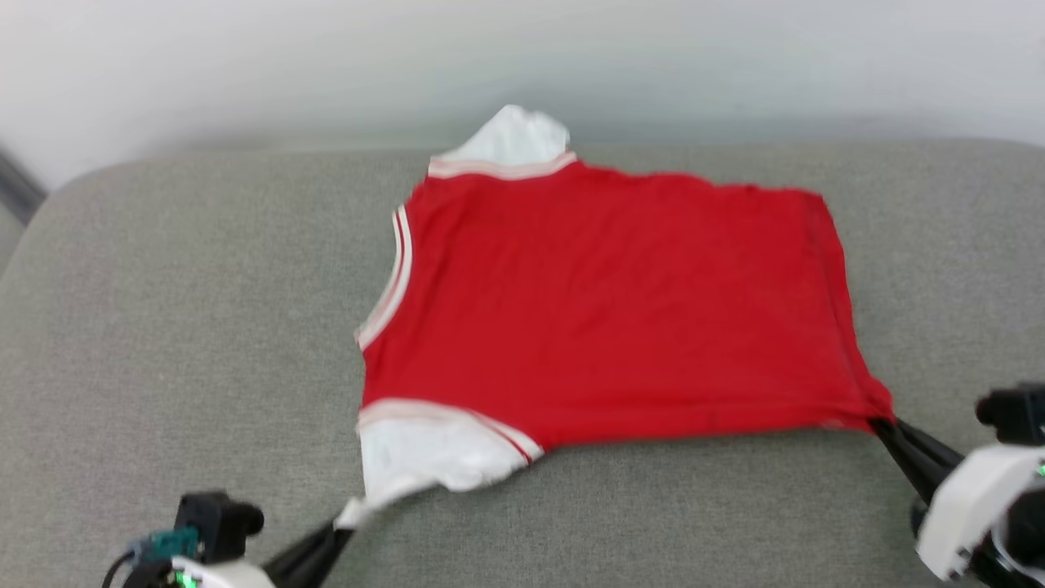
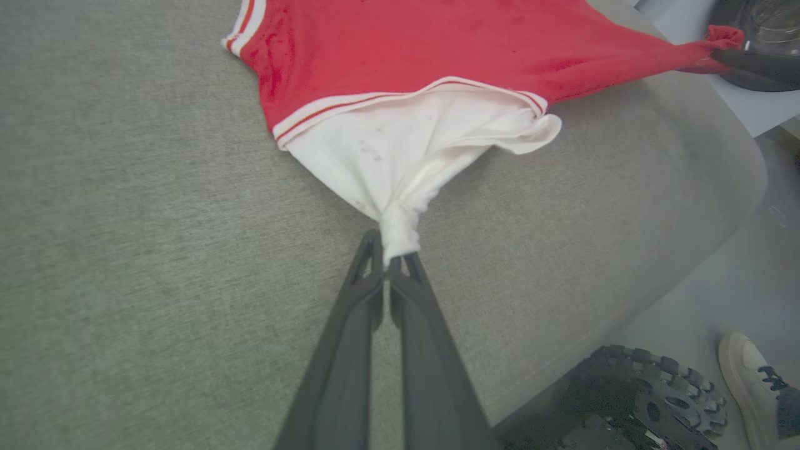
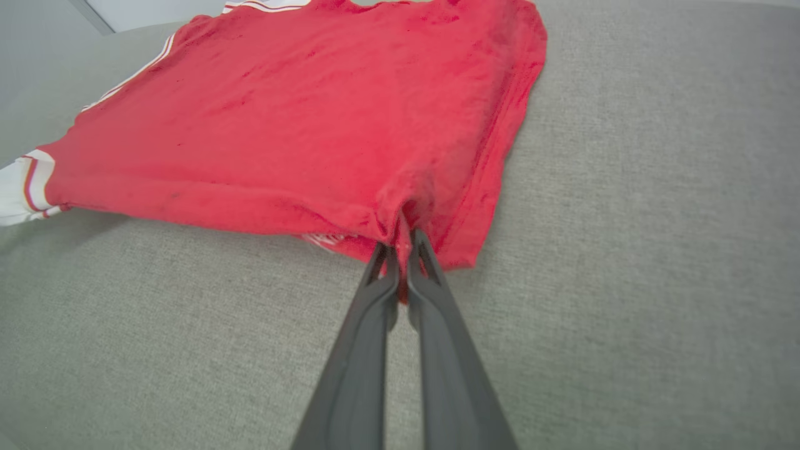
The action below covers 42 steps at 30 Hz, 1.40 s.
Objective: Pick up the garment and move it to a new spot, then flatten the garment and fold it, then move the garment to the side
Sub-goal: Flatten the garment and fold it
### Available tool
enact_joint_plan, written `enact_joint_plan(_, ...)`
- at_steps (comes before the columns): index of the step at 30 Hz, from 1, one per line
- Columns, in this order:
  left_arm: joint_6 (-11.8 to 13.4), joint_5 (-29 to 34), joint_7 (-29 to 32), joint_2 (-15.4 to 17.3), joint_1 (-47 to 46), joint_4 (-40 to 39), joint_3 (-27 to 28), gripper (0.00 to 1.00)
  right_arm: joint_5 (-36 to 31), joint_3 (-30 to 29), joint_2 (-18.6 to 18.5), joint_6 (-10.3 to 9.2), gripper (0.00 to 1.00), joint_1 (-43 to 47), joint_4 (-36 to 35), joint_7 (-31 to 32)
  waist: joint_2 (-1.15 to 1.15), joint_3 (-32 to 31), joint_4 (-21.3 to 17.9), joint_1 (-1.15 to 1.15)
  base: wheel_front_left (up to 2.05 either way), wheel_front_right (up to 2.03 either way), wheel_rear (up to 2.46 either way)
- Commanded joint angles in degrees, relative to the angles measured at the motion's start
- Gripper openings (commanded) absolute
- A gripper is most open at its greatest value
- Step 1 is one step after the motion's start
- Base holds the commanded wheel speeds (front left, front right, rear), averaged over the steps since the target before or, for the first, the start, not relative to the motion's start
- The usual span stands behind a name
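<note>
The garment [image 1: 604, 302], a red T-shirt with white sleeves and striped seams, lies spread on the grey cushion [image 1: 180, 327], collar to the left and hem to the right. My left gripper [image 1: 341, 523] is shut on the tip of the near white sleeve [image 2: 400, 162], which is pulled into a bunched point at the left gripper [image 2: 390, 250]. My right gripper [image 1: 882, 425] is shut on the near hem corner, where the red cloth [image 3: 300, 125] puckers around the right gripper [image 3: 400, 240]. The far white sleeve [image 1: 514, 135] sticks out at the back edge.
The grey cushion's rounded front edge [image 2: 719, 206] drops to a pale floor. A dark ridged wheel [image 2: 650, 394] and a person's white shoe [image 2: 747, 375] are on the floor below. A pale wall [image 1: 522, 57] runs behind the cushion.
</note>
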Motion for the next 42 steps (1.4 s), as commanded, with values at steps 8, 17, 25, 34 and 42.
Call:
enact_joint_plan(8, 0.7, -8.4, 5.8, 3.7, 10.2, -9.5, -0.6, 0.00, 1.1, -3.9, -5.2, -0.04, 0.00, 10.2, -5.0, 3.8, 0.00, -3.7, -0.6, 0.01, 0.00, 0.00, 0.00)
enact_joint_plan(17, 0.9, -15.5, 11.3, 7.4, 16.1, -15.3, -1.6, 0.00, 2.0, -8.4, -6.1, -0.04, 0.00, 18.9, -10.9, 8.2, 0.00, -3.9, -0.9, 0.01, 0.00, 0.00, 0.00)
enact_joint_plan(25, 0.6, -14.5, 8.3, 7.6, 12.7, -16.5, 1.4, 0.00, 1.5, -11.2, -4.6, -0.04, 0.00, 19.2, -15.1, 10.1, 0.00, -1.8, -1.4, 0.01, 0.00, 0.00, 0.00)
enact_joint_plan(34, 0.0, -10.7, 4.8, 5.3, 2.2, -15.3, 4.4, 0.00, -0.6, -11.9, -3.9, -0.04, 0.00, 12.7, -17.2, 13.4, 0.00, 4.4, -2.4, 0.01, 0.00, 0.00, 0.00)
enact_joint_plan(42, -0.6, -6.6, 2.9, 2.9, -8.0, -10.1, 4.2, 0.00, -3.1, -11.0, -2.6, -0.03, 0.00, 4.4, -14.8, 15.9, 0.00, 11.4, -3.0, 0.01, 0.00, 0.00, 0.00)
